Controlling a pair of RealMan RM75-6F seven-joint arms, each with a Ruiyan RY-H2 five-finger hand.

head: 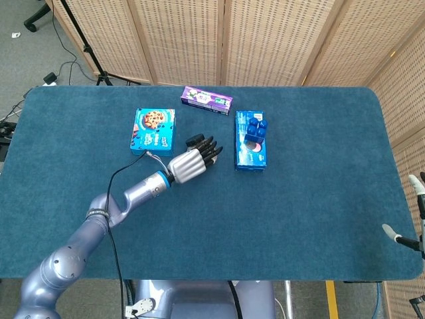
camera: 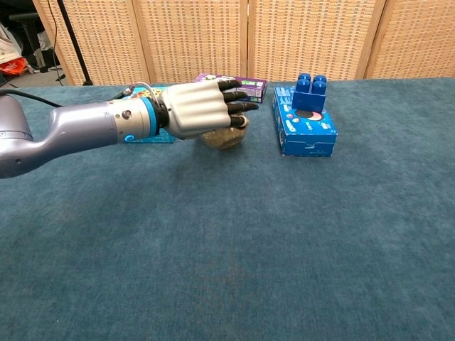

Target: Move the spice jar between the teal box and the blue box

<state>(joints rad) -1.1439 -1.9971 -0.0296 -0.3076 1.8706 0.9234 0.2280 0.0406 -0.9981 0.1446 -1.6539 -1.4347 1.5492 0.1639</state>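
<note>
The teal box (head: 153,131) lies toward the table's (head: 312,199) far left quarter, flat on the cloth. Just right of it the left hand (head: 193,161) holds the spice jar (camera: 223,138), fingers curled over its top; in the chest view the jar's rounded body shows beneath the palm, at or very near the cloth, though contact cannot be told. Right again sits the blue box (head: 250,147), with blue blocks (camera: 308,92) stacked on its far end. The jar appears already in the gap between the 2 boxes, so what is left is likely setting it down and letting go. At the table's right edge the right hand (head: 413,219) shows only partly, with spread fingers, holding nothing.
</note>
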